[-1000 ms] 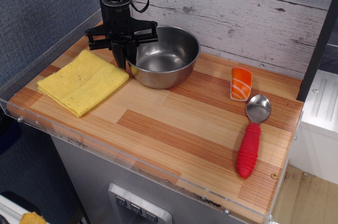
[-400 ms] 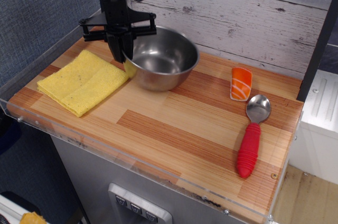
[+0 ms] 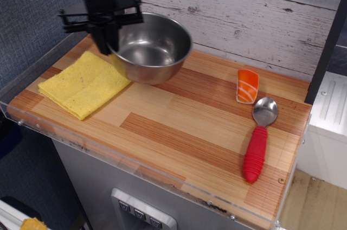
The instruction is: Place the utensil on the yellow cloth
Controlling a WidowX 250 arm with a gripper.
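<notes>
Steel bowl [image 3: 149, 48] hangs off the surface [image 3: 179, 132], mouth up, slightly tilted, nothing inside. End effector [image 3: 108, 43] grasps its left rim; fingertips blurred. Yellow cloth [image 3: 85, 83] lies flat below-left of the end effector. Far right: sushi piece [image 3: 248, 85], red-handled spoon [image 3: 258, 139].

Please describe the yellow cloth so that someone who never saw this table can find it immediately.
Look at the wooden table, then go to its far left end, beside the blue wall. The yellow cloth lies flat there, a folded square with layered edges, next to the steel bowl that the gripper holds by the rim. It is the only soft, bright yellow thing on the table.
</notes>
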